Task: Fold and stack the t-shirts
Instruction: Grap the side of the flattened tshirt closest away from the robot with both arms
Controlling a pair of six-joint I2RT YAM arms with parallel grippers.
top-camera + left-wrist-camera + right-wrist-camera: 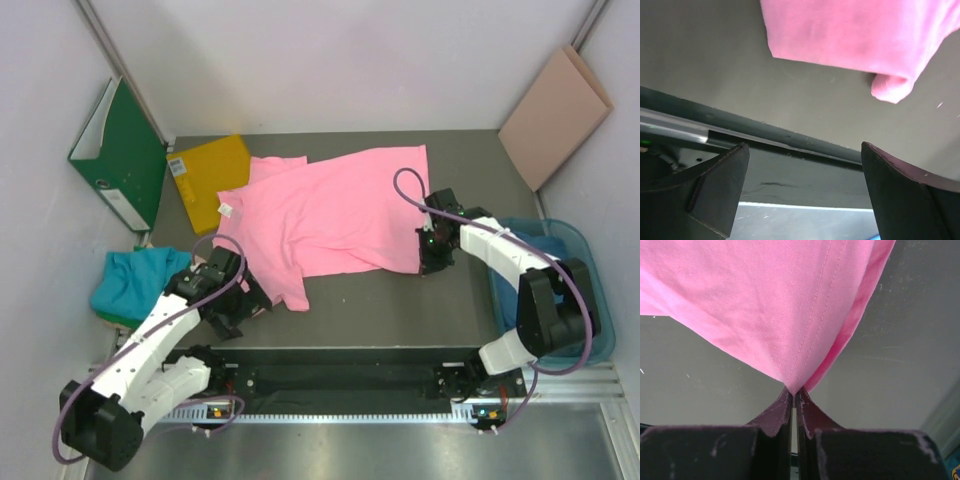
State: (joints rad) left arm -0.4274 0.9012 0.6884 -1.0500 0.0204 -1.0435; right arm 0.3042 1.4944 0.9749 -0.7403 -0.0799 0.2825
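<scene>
Pinching pink t-shirt [790,300] corner, right gripper [794,391]; top view obscures grip.

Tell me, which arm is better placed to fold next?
Right, probably: the right end effector is shut on a corner of the bright pink cloth t-shirt; the left end effector hangs open, empty.

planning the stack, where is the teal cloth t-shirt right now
Top view, far left: the teal cloth t-shirt lies bunched between the green rigid binder and the left arm.

Bright pink t-shirt [340,210], teal shirt [130,280], green binder [125,155], yellow sheet [205,180], grey table [400,300]
</scene>
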